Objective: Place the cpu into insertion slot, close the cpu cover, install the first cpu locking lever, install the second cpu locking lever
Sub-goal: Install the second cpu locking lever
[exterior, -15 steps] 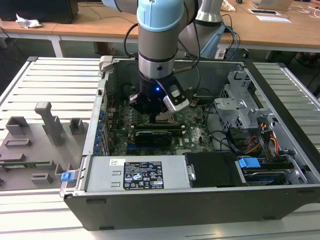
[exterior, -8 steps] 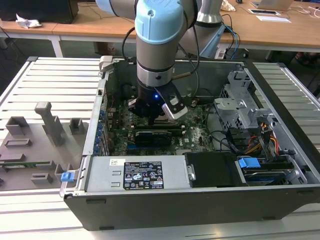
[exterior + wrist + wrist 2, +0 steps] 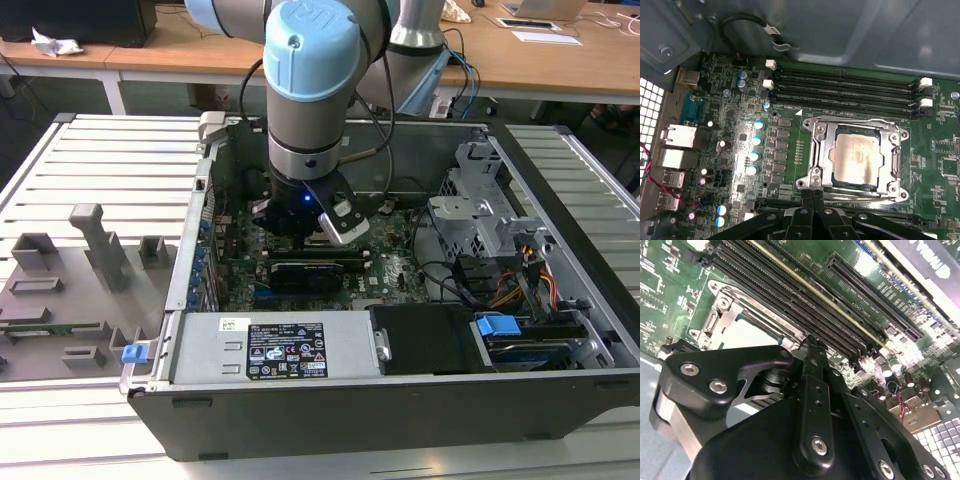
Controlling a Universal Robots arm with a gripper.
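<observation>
An open grey metal computer case (image 3: 560, 215) lies on its side on a ribbed pale metal work table (image 3: 110, 160), with wooden desks (image 3: 600, 60) behind it. The robot arm (image 3: 310, 90), with pale blue caps and silver joints, reaches straight down into the case over the green circuit board (image 3: 740, 100). Along the case's near edge sits a long silver power supply box (image 3: 270, 350) with a black label. On the table at the exterior view's left stand several grey plastic fixtures (image 3: 95, 245).

The black gripper (image 3: 812, 197) hangs low above the board, at the edge of the socket. In both wrist views its black fingers (image 3: 812, 385) press together at their tips with nothing between them, so the jaws are clenched and empty.

In the first wrist view four long narrow black memory slots (image 3: 845, 90) with white end clips run beside the socket. The thin silver-grey square metal cpu cover (image 3: 822, 147) lies flat down over the insertion slot (image 3: 897, 160), whose silver rim carries screws at the corners. Through the cover's window shows the pale silver-grey square top of the cpu (image 3: 856, 159), seated flat in the slot. A thin silver metal lever (image 3: 855, 198) runs along the socket edge nearest the fingertips, just beside them; whether it is latched I cannot tell. Small blue-topped capacitors (image 3: 756, 142) stand in a row near the socket's other side.
</observation>
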